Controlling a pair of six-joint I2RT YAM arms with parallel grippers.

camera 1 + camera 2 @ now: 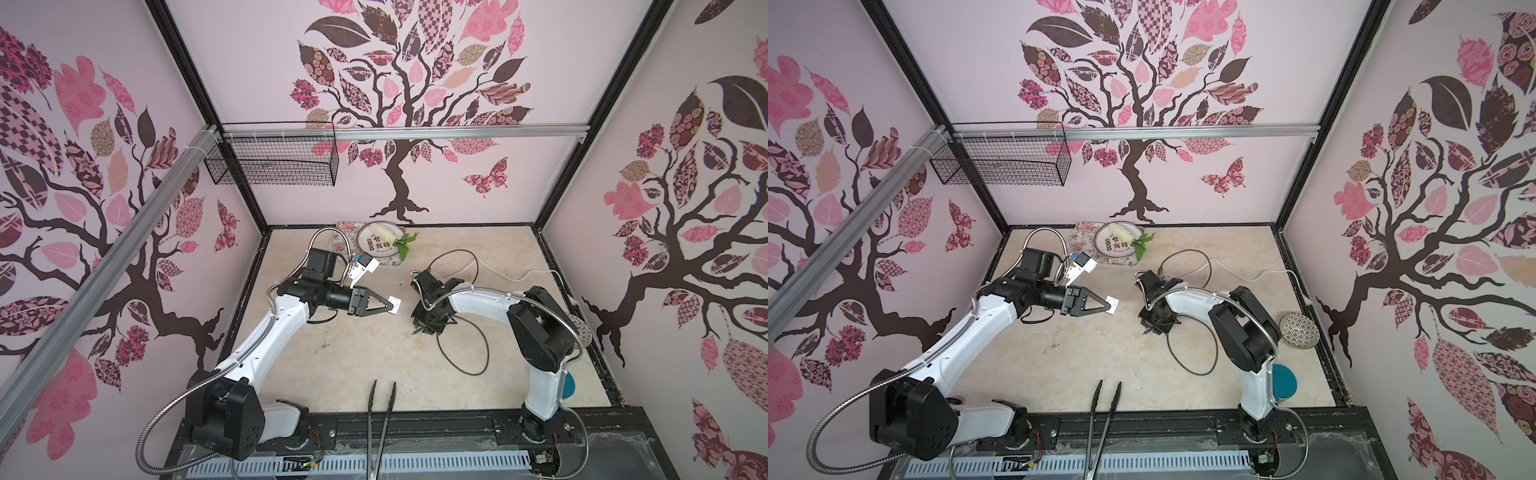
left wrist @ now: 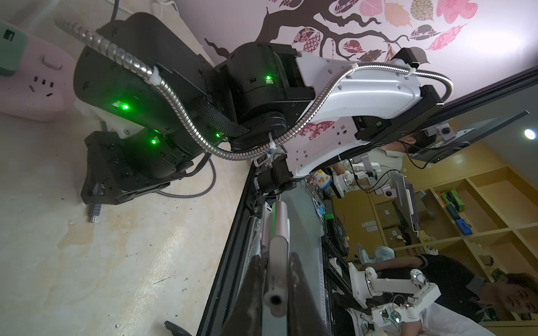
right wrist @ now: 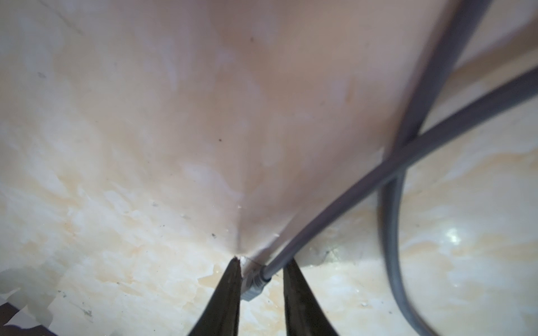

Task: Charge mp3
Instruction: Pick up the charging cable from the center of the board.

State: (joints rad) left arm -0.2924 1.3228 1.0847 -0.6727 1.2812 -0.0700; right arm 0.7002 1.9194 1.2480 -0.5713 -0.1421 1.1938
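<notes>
- Your left arm (image 1: pixel 257 349) and right arm (image 1: pixel 478 301) have smooth white shells on the long links and black housings at the joints.
- A ribbed silver hose (image 2: pixel 116 51) runs along each arm, fastened with white ties.
- Green lights (image 2: pixel 125 106) glow on the right arm's black housings.
- Your left gripper (image 1: pixel 390 308) and right gripper (image 3: pixel 262 264) have black, tapering fingers.
- Small round holes dot the left arm's black base housing (image 1: pixel 232 419).

Left hand (image 1: pixel 389 306) grips the mp3 (image 1: pixel 396 304); right hand (image 1: pixel 420 329) sits by the dark cable (image 1: pixel 488 353).
</notes>
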